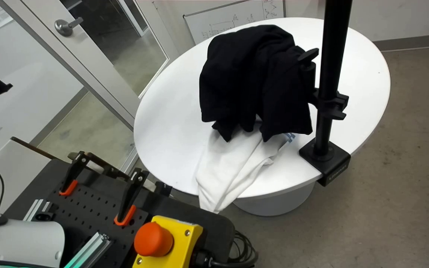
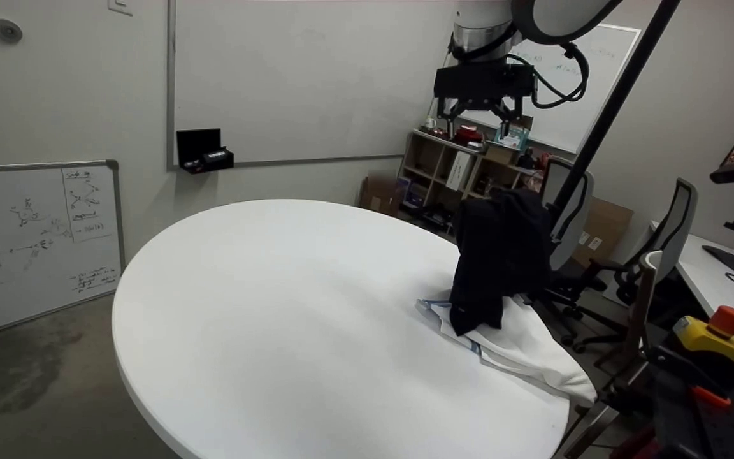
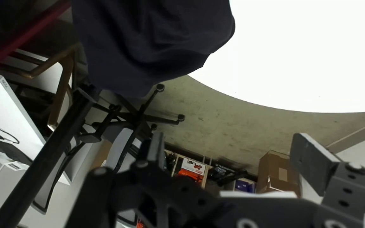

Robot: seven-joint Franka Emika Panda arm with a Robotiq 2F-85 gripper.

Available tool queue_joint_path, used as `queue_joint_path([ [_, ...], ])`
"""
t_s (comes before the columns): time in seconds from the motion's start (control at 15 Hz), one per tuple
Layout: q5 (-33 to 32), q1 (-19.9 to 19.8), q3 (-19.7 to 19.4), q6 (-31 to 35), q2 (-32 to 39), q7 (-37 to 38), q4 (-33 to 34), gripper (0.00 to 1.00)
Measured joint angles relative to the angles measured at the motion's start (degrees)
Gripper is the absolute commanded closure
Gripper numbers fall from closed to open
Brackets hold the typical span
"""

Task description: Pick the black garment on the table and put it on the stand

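The black garment hangs in raised folds beside the black stand pole. It looks draped over the stand's side arm, though the support under the cloth is hidden. In an exterior view the garment stands up from the table, its lower end over a white cloth. The garment also fills the top of the wrist view. My gripper is open and empty, high above the garment and apart from it. Both fingers are spread wide in the wrist view.
The round white table carries the white cloth, which hangs over its edge. The pole's base is clamped at the table's edge. A yellow box with a red button sits on the robot's black bench. Chairs and a shelf stand behind.
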Motion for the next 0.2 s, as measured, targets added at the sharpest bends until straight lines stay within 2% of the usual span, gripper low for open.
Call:
queue_joint_path([
  [0.2, 0.0, -0.05, -0.05, 0.18, -0.09, -0.03, -0.17, 0.0],
])
